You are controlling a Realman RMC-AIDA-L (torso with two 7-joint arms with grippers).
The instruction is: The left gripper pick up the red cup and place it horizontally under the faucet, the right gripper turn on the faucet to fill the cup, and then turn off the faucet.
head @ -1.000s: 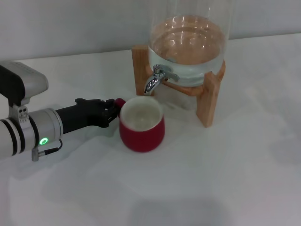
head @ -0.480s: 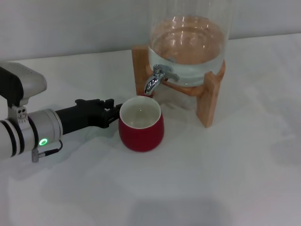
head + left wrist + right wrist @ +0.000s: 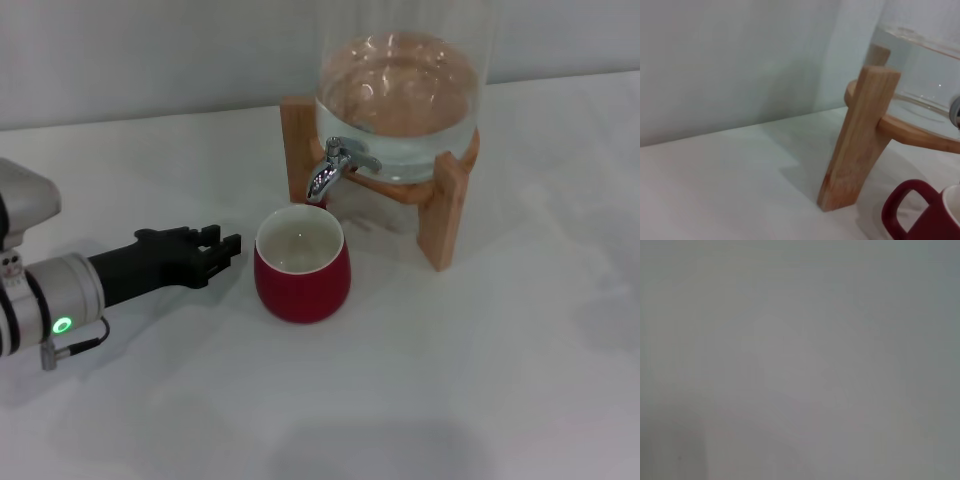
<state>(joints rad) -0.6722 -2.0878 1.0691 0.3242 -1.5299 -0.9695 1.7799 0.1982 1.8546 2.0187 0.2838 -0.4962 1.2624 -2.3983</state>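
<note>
The red cup [image 3: 301, 265] stands upright on the white table with its cream inside showing, just below and in front of the spout of the chrome faucet [image 3: 332, 166]. The faucet sits on the glass dispenser [image 3: 400, 100], which is part full of water. My left gripper [image 3: 232, 252] is open and empty, a short way to the left of the cup and apart from it. In the left wrist view the cup's loop handle [image 3: 912, 210] shows beside a leg of the wooden stand [image 3: 855, 145]. The right gripper is out of view.
The wooden stand [image 3: 445, 215] carries the dispenser at the back of the table, near the grey wall. The white table [image 3: 450, 380] stretches in front and to the right. The right wrist view shows only a plain grey surface.
My left gripper has let go of the cup's handle and drawn back to the left. The cup stays under the spout, its handle turned out of the head view.
</note>
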